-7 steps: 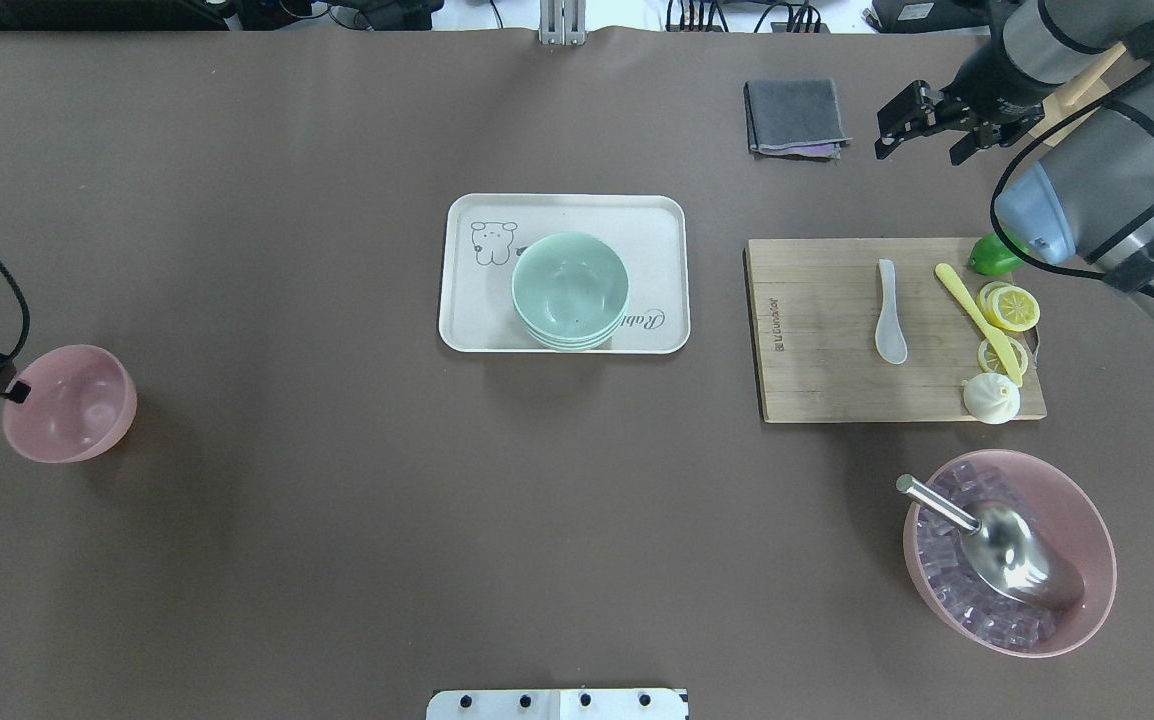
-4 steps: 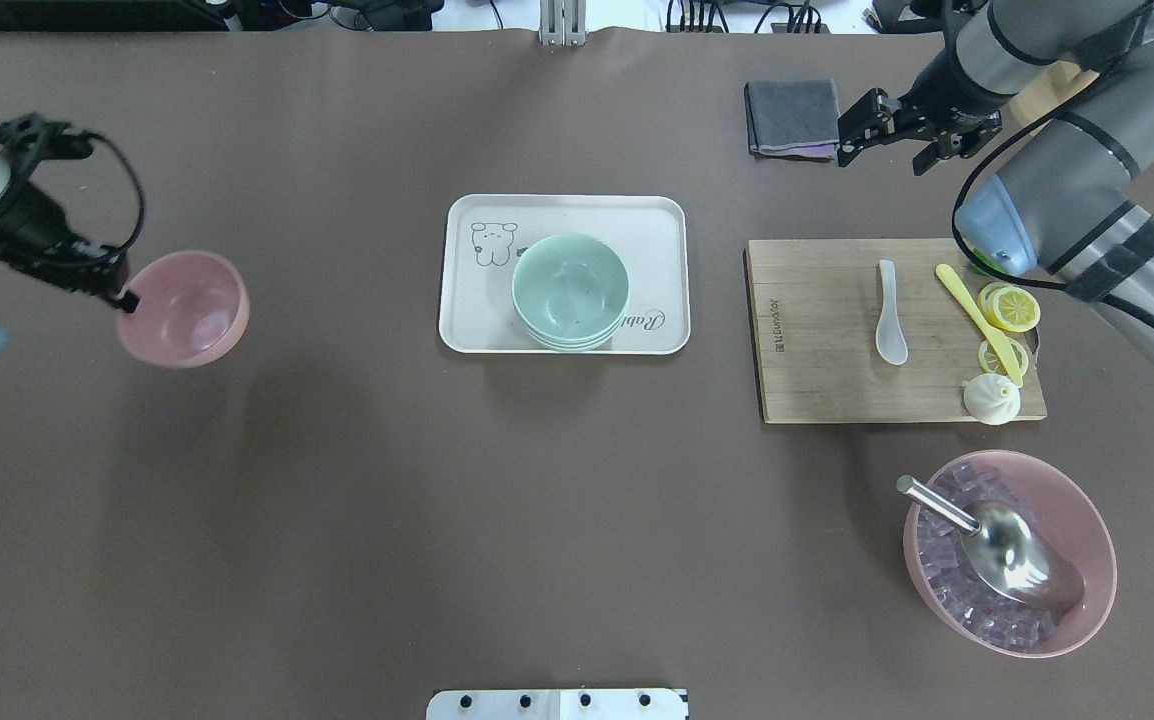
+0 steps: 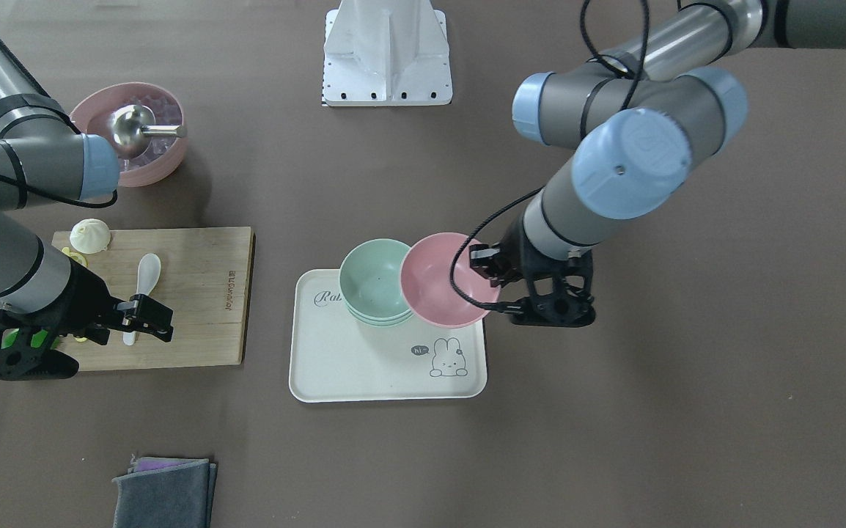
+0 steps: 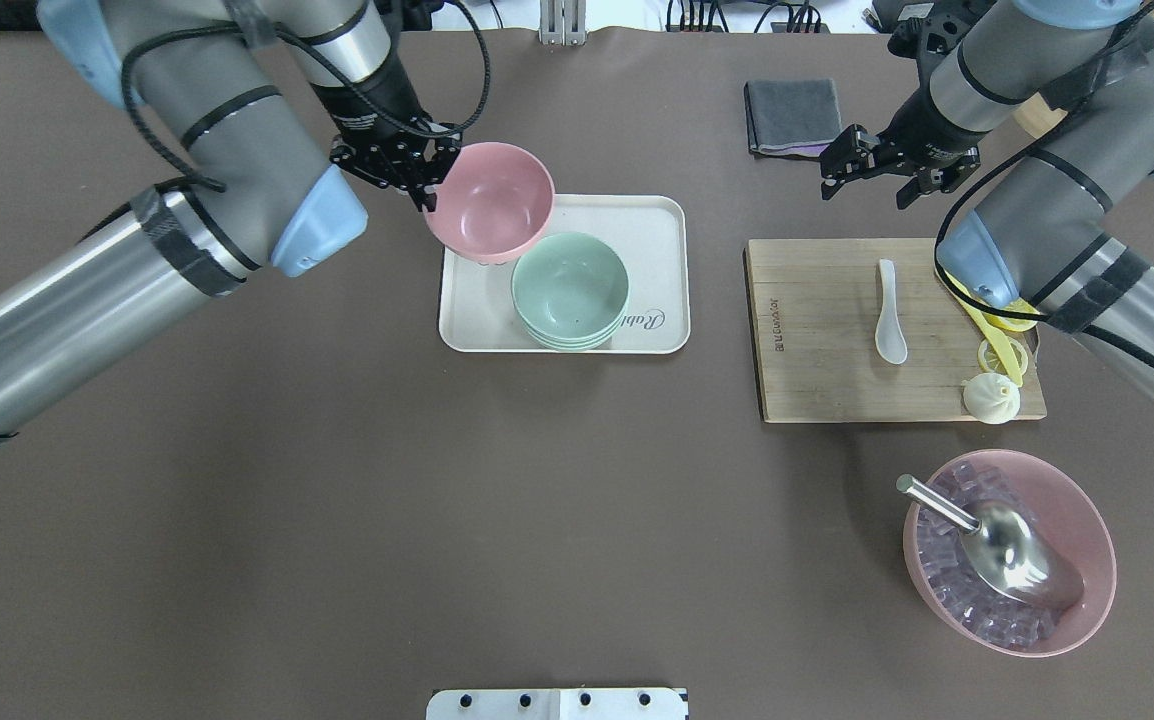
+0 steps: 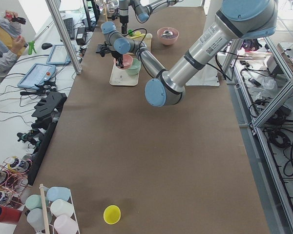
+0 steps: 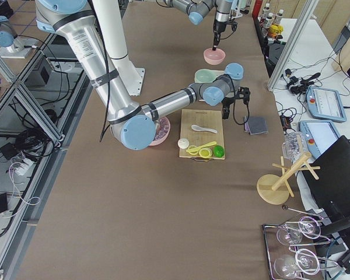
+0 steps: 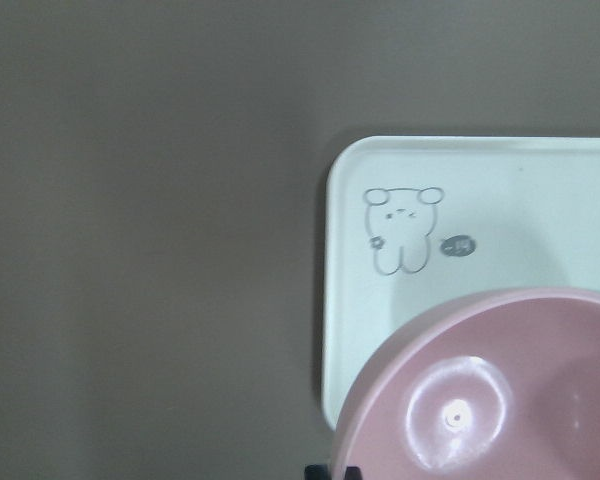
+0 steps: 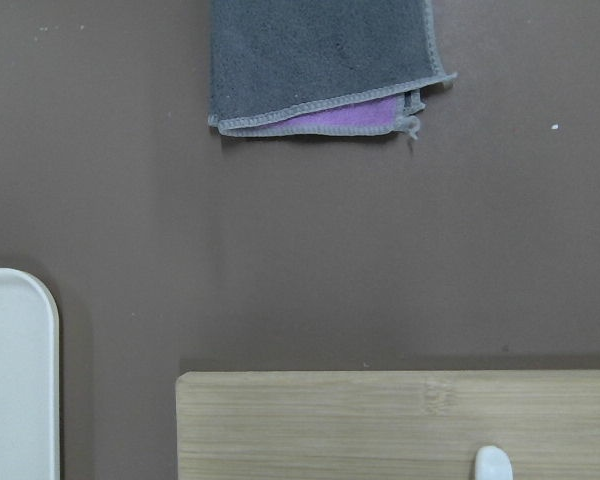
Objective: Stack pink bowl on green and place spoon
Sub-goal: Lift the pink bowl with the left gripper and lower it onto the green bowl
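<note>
My left gripper (image 4: pixel 433 188) is shut on the rim of the empty pink bowl (image 4: pixel 490 200) and holds it in the air over the far left corner of the white tray (image 4: pixel 659 216). The bowl hangs beside the stack of green bowls (image 4: pixel 570 290), not over it. From the front, the pink bowl (image 3: pixel 441 279) overlaps the edge of the green stack (image 3: pixel 375 282). The left wrist view shows the pink bowl (image 7: pixel 500 395) above the tray (image 7: pixel 520 190). The white spoon (image 4: pixel 890 312) lies on the cutting board (image 4: pixel 817 330). My right gripper (image 4: pixel 869 178) is open and empty, beyond the board's far edge.
A large pink bowl of ice cubes (image 4: pixel 1009 552) with a metal scoop stands at the near right. A bun (image 4: pixel 990 398), lemon slices and a yellow knife lie on the board's right side. A folded grey cloth (image 4: pixel 795 117) lies at the far right, and also shows in the right wrist view (image 8: pixel 320 60).
My left arm has carried the pink bowl from the table's left side across to the tray's far left corner. My right gripper has moved left and nearer to the cutting board.
</note>
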Motion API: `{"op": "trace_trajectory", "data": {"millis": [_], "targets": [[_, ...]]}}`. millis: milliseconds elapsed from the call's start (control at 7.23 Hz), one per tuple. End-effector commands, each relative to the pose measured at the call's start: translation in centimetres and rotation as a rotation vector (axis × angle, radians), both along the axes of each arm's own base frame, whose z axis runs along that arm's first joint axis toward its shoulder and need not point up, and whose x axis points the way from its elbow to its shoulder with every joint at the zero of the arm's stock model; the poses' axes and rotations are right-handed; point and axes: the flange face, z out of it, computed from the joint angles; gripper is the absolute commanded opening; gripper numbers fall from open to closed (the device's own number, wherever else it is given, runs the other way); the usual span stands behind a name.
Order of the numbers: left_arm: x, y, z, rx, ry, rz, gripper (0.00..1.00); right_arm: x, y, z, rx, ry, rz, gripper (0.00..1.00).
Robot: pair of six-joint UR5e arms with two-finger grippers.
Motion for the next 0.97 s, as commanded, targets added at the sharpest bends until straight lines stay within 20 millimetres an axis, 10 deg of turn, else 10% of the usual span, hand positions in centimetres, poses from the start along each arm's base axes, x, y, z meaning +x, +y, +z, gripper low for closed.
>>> {"op": "trace_trajectory", "data": {"millis": [0,277,553,830], "targets": [[5.0,2.0,-1.5,-0.008,0.016,0.020,0.00,-0.2,0.2,0.2,-0.014,0.000,0.004,1.00],[7.1,4.1,-1.7,0.005,0.017,0.050,0.00,-0.5,0.3,0.1,-0.019,0.000,0.005,1.00],[7.8,5.8,-2.9,0.032,0.027,0.034,0.98,-1.0,0.6,0.3,-0.024,0.003,0.001,1.00],[1.3,3.5,-3.9,0.049,0.067,-0.048,0.98,-3.1,1.6,1.3,-0.041,0.018,-0.023,1.00]]}}
